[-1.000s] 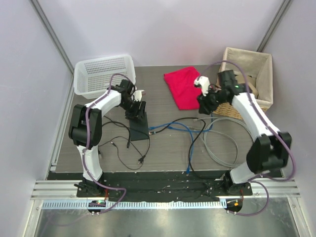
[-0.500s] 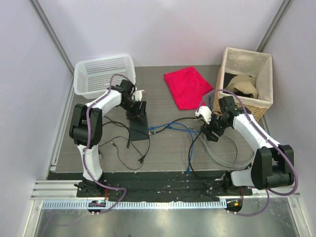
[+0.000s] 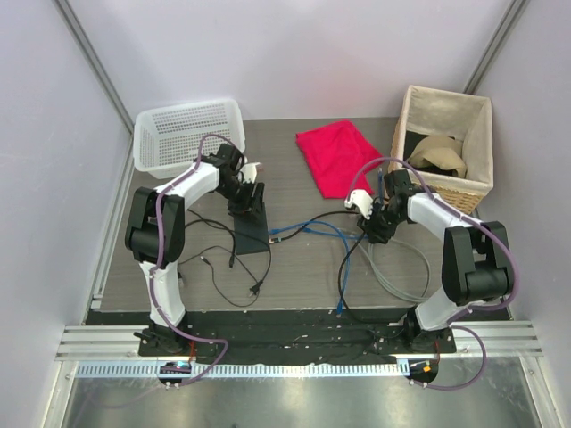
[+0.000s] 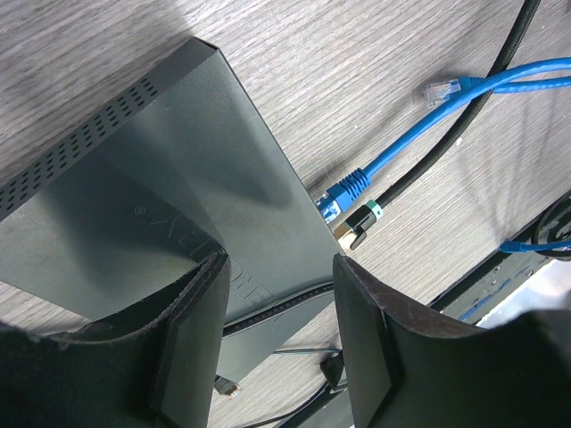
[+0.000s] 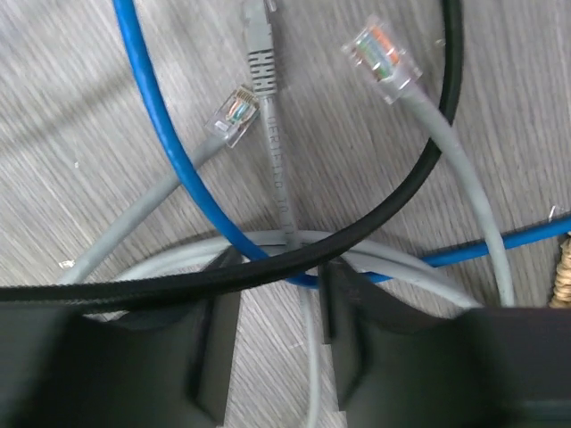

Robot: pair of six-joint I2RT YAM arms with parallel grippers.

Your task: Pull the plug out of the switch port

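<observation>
Nearest on the grey wood-grain table (image 3: 303,276), my right jaws, partly open, have swung down from the basket (image 3: 446,92) over loose cables (image 5: 277,187). My left jaws stay spread on the switch (image 4: 161,205), its blue plug (image 4: 343,192) still seated. Pale walls stand beyond.

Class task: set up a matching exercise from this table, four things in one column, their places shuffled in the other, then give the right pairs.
1 switch; 2 red cloth; 3 white crate; 4 wicker basket.
A far right corner; B below the left gripper; C far left corner; D far edge, middle.
Pairs: 1-B, 2-D, 3-C, 4-A.
</observation>
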